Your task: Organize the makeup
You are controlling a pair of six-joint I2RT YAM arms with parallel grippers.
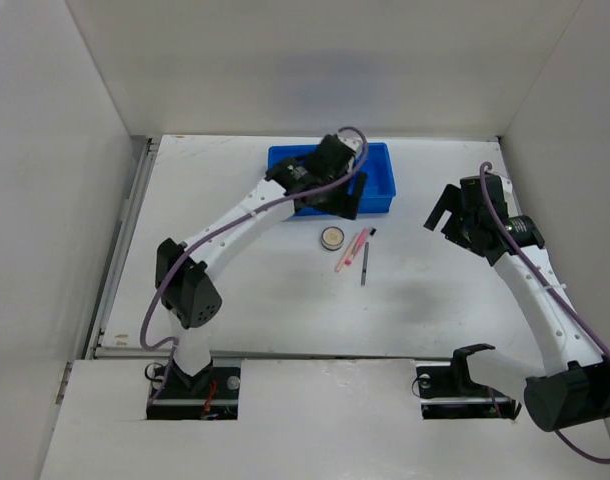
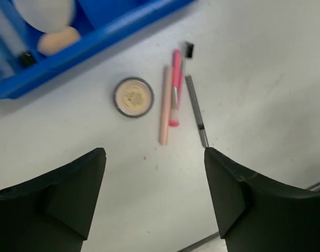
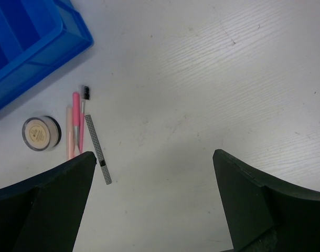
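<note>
**Left gripper** [image 2: 153, 152]: fingers standing apart, gripping nothing. I am hovering it over the table, with the blue tray [image 2: 97, 42] lying at ten o'clock.

**Right gripper** [image 3: 155, 155]: likewise gaping and empty, hanging at the table's three o'clock side.

**Loose:** round compact [image 2: 133, 96] at eleven o'clock. Pale stick [image 2: 164, 105], pink pencil [image 2: 175, 86] and dark pencil [image 2: 196, 110] are lying side by side at twelve to one.

**In tray:** beige sponge [image 2: 58, 40], white puff [image 2: 44, 10].

**Risk:** the pencils are crowding together, so closing on one is likely to roll or drag its neighbours.

**Unclear:** the clear bottle [image 2: 2, 37] is cut off at the frame edge. I cannot tell whether the black brush head [image 2: 188, 50] belongs to the pink pencil. My arm is covering much of the tray from above.
</note>
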